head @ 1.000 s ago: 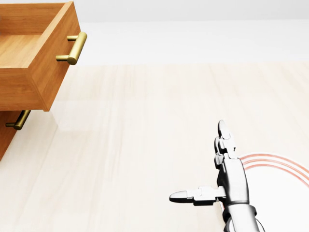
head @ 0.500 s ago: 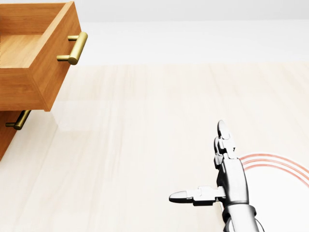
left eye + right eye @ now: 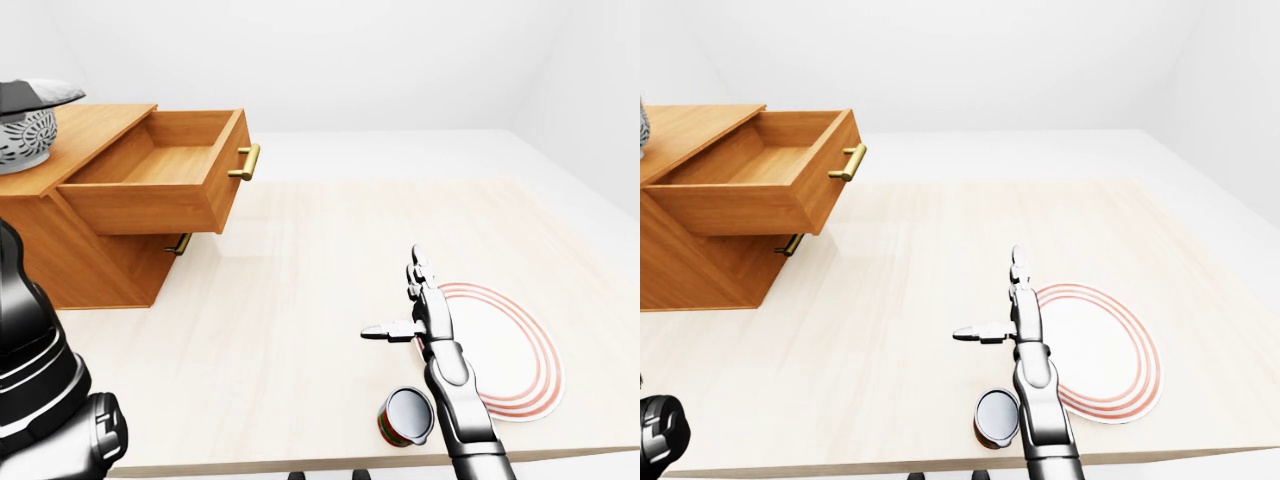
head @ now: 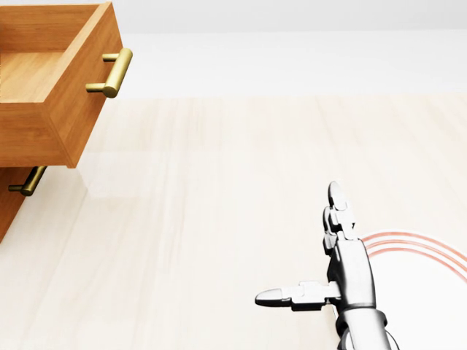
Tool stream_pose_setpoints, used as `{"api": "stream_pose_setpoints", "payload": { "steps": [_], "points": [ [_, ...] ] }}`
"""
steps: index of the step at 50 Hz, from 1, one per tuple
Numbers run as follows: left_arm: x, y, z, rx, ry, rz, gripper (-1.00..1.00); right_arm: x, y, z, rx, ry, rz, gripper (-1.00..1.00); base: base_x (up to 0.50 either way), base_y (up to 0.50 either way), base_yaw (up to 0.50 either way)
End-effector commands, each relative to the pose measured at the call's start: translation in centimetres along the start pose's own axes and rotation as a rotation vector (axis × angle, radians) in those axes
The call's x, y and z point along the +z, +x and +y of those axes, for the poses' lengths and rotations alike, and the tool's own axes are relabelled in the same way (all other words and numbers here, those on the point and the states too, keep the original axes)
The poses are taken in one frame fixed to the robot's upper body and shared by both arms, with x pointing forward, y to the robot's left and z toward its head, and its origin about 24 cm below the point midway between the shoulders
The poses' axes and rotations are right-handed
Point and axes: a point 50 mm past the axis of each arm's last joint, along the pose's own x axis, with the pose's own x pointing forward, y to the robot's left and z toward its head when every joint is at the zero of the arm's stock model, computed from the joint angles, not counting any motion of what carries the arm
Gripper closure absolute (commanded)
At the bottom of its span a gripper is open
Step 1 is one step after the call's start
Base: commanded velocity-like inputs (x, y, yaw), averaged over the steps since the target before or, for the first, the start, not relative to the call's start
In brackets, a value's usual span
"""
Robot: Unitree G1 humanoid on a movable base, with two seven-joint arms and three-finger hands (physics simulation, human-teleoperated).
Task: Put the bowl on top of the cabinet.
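A white patterned bowl (image 3: pixel 24 138) with a dark inside stands on top of the wooden cabinet (image 3: pixel 95 128), at the far left edge of the left-eye view and partly cut off. My right hand (image 3: pixel 392 295) hovers low over the table at lower right, open, with thumb and fingers spread and nothing in it; it is far from the bowl. Of my left arm the black upper part (image 3: pixel 35 370) shows at the bottom left; its hand is at the top left, over the bowl.
The cabinet's top drawer (image 3: pixel 160 180) is pulled out and has nothing in it, its brass handle (image 4: pixel 109 73) over the table. A white plate (image 3: pixel 510 350) with red rings lies right of my right hand. A small can (image 3: pixel 405 415) stands upright near the table's bottom edge.
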Motion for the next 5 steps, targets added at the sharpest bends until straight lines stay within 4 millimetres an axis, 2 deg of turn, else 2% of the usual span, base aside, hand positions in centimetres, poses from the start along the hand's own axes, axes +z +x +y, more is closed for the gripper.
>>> {"api": "stream_pose_setpoints", "payload": {
  "steps": [1,5],
  "points": [
    [5.09,-2.1,2.87,0.002,-0.123,-0.171,-1.0,0.05,-0.04,0.08,0.002,-0.001,-0.001,-1.0,0.0,0.0,0.0],
    [5.63,-2.96,3.02,-0.017,-0.139,-0.174,-1.0,0.11,-0.09,0.1,0.003,-0.002,-0.002,-1.0,0.0,0.0,0.0]
  ]
}}
